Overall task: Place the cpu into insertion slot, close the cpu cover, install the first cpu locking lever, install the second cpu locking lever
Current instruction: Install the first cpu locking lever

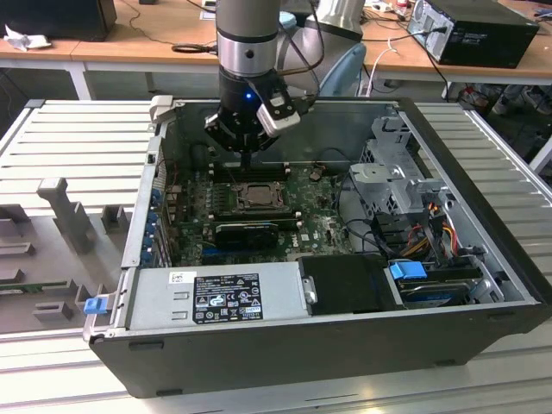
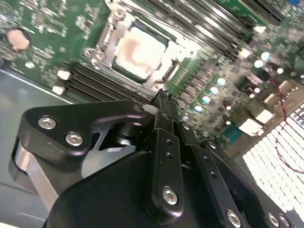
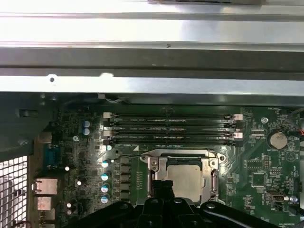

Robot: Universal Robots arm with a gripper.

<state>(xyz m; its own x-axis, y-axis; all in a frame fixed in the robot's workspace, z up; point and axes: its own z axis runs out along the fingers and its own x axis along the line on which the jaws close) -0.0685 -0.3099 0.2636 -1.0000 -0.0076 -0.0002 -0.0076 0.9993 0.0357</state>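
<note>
The cpu point(image 3: 184, 176) lies within the cpu cover point(image 3: 212, 176), beside the memory slots point(image 3: 171, 128).

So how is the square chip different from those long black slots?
The cpu is square and pale silver-beige; the memory slots are long, thin and black. There is one cpu but several slots side by side. The cpu sits inside the cpu cover; the slots have no frame. Both sit on the green board.

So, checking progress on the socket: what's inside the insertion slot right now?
The cpu sits in the insertion slot, its metal top showing through the window of the cpu cover. The pins beneath are covered.
</note>
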